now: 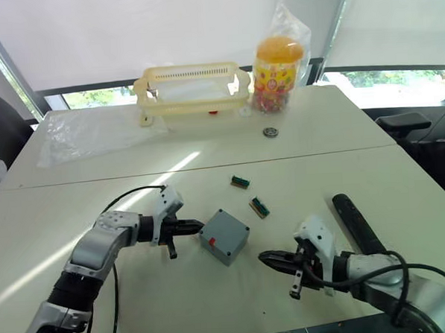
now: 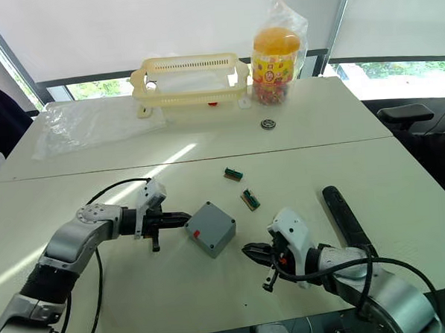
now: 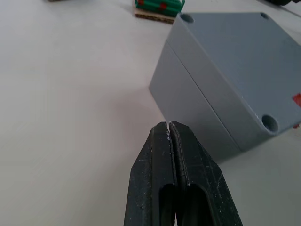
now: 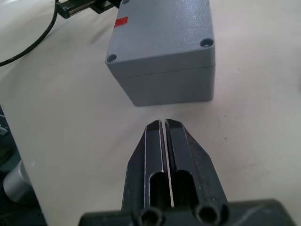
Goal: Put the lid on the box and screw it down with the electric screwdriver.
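The grey box [image 1: 219,247] stands on the white table between my two arms, with the lid [image 1: 226,229] lying flat on top of it; a seam runs round below the lid [image 4: 162,33], which carries a small red mark. My left gripper [image 1: 198,227] is shut and empty, its tip right at the box's left side [image 3: 190,106]. My right gripper [image 1: 263,257] is also shut and empty, a little to the right of the box and nearer me. The electric screwdriver [image 1: 355,222] lies on the table beyond my right arm, untouched.
Two small green pieces [image 1: 240,182] [image 1: 259,206] lie just behind the box. Further back stand a yellow slotted basket [image 1: 192,86], a candy jar in a bag [image 1: 277,70], a round metal part [image 1: 270,132] and a plastic sheet [image 1: 86,132].
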Robot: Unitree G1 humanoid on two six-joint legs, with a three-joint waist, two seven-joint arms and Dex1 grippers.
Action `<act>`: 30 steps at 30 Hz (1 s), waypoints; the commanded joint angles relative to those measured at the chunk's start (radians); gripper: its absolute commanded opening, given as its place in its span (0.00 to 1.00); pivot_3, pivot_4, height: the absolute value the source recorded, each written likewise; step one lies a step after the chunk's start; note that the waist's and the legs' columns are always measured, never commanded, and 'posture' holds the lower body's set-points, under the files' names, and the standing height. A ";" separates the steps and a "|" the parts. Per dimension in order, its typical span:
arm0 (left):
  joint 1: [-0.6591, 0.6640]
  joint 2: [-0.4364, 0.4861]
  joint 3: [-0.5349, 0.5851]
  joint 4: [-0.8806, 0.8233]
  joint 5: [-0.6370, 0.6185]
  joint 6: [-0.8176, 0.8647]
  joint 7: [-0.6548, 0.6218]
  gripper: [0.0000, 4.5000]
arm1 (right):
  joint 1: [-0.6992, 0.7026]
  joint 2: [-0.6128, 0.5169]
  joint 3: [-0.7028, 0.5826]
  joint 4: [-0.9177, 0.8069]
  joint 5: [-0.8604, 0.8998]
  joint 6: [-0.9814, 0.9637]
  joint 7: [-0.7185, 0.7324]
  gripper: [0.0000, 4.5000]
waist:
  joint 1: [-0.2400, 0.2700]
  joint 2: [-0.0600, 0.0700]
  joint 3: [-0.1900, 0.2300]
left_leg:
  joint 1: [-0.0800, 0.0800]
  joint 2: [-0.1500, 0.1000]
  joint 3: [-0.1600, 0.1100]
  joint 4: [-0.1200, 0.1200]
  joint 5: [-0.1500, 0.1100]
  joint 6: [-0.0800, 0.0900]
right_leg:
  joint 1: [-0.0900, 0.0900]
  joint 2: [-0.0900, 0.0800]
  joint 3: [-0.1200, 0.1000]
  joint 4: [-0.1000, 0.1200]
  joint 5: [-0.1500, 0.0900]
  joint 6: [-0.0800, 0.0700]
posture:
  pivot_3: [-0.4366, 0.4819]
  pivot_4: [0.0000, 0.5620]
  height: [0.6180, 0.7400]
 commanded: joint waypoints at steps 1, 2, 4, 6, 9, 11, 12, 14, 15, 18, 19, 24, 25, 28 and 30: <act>0.014 0.009 0.026 -0.071 -0.034 0.032 -0.001 0.00 | -0.036 0.021 0.046 0.024 -0.040 -0.040 -0.005 0.01 | 0.000 0.000 0.000 | 0.000 0.000 0.000 0.000 0.000 0.000 | 0.000 0.000 0.000 0.000 0.000 0.000 | 0.48 0.27 1.00; 0.027 0.009 0.021 -0.092 -0.039 0.041 0.000 0.00 | -0.054 0.031 0.067 0.049 -0.060 -0.054 -0.008 0.01 | 0.000 0.000 0.000 | 0.000 0.000 0.000 0.001 0.000 0.000 | 0.000 0.000 0.000 0.000 0.000 0.000 | 0.48 0.27 1.00; 0.048 0.010 0.011 -0.121 -0.035 0.047 0.003 0.00 | -0.092 0.052 0.101 0.103 -0.102 -0.083 -0.015 0.01 | 0.000 0.000 0.000 | 0.000 0.000 0.000 0.001 0.000 0.000 | 0.000 0.000 0.000 0.001 0.000 0.000 | 0.48 0.27 1.00; 0.057 0.010 0.011 -0.132 -0.031 0.052 0.011 0.00 | -0.125 0.073 0.117 0.147 -0.129 -0.103 -0.020 0.01 | 0.000 0.000 0.000 | 0.000 0.000 0.000 0.002 0.000 0.000 | 0.000 0.000 0.000 0.001 0.000 -0.001 | 0.48 0.27 1.00; 0.070 0.012 0.016 -0.152 -0.038 0.064 0.021 0.00 | -0.151 0.089 0.128 0.187 -0.159 -0.127 -0.015 0.01 | 0.001 0.000 0.000 | 0.000 0.000 0.000 0.002 0.000 0.000 | 0.000 0.000 -0.001 0.001 0.000 0.000 | 0.48 0.27 1.00; 0.084 0.016 0.014 -0.175 -0.044 0.077 0.023 0.00 | -0.159 0.091 0.130 0.204 -0.172 -0.141 -0.006 0.01 | 0.001 0.000 0.000 | 0.000 0.000 0.000 0.002 0.000 0.000 | 0.000 0.000 -0.001 0.001 0.000 0.000 | 0.48 0.27 1.00; 0.095 0.018 0.012 -0.191 -0.048 0.084 0.026 0.00 | -0.164 0.090 0.128 0.217 -0.178 -0.150 0.001 0.01 | 0.001 0.000 0.000 | 0.000 0.000 0.000 0.002 0.000 0.000 | 0.000 0.000 -0.001 0.001 0.000 0.000 | 0.48 0.27 1.00; 0.110 0.020 0.008 -0.213 -0.053 0.095 0.030 0.00 | -0.172 0.089 0.125 0.238 -0.188 -0.166 0.012 0.01 | 0.000 0.000 0.000 | 0.000 0.000 0.000 0.002 0.000 0.000 | 0.000 0.000 -0.001 0.001 0.000 0.000 | 0.48 0.27 1.00; 0.115 0.020 0.008 -0.220 -0.056 0.100 0.033 0.00 | -0.177 0.089 0.124 0.248 -0.193 -0.173 0.018 0.01 | 0.000 0.000 0.000 | 0.000 0.000 0.000 0.002 0.000 0.000 | 0.000 0.000 0.000 0.001 0.000 0.000 | 0.48 0.27 1.00; 0.126 0.008 0.006 -0.238 -0.058 0.113 0.048 0.00 | -0.192 0.089 0.127 0.270 -0.204 -0.186 0.038 0.01 | 0.000 0.000 0.000 | 0.000 0.000 0.000 0.002 0.000 0.000 | 0.000 0.000 -0.001 0.001 0.000 0.000 | 0.48 0.27 1.00; 0.126 0.006 0.005 -0.241 -0.058 0.116 0.052 0.00 | -0.196 0.090 0.129 0.275 -0.207 -0.190 0.044 0.01 | 0.000 0.000 0.000 | 0.000 0.000 0.000 0.002 0.000 0.000 | 0.000 0.000 -0.001 0.001 0.000 0.000 | 0.48 0.27 1.00; 0.136 0.007 0.003 -0.255 -0.061 0.122 0.069 0.00 | -0.195 0.093 0.133 0.293 -0.224 -0.207 0.060 0.01 | 0.001 0.000 0.000 | 0.000 0.000 0.000 0.002 0.000 0.000 | 0.000 0.000 -0.001 0.001 0.000 0.000 | 0.48 0.27 1.00; 0.139 0.011 0.007 -0.260 -0.066 0.126 0.070 0.00 | -0.196 0.098 0.129 0.296 -0.226 -0.210 0.060 0.01 | 0.001 0.000 0.000 | 0.000 0.000 0.000 0.002 0.000 0.000 | 0.000 0.000 -0.001 0.001 0.000 0.000 | 0.48 0.27 1.00; 0.144 0.021 0.013 -0.269 -0.073 0.136 0.070 0.00 | -0.201 0.109 0.123 0.307 -0.232 -0.213 0.060 0.01 | -0.001 0.000 0.000 | 0.000 0.000 0.000 0.002 0.000 0.000 | 0.000 0.000 0.000 0.001 0.000 0.000 | 0.48 0.27 1.00; 0.141 0.026 0.019 -0.266 -0.077 0.140 0.065 0.00 | -0.205 0.114 0.122 0.311 -0.235 -0.215 0.061 0.01 | -0.001 0.000 0.000 | 0.000 0.000 0.000 0.002 0.000 0.000 | 0.000 0.000 -0.001 0.001 0.000 0.000 | 0.48 0.27 1.00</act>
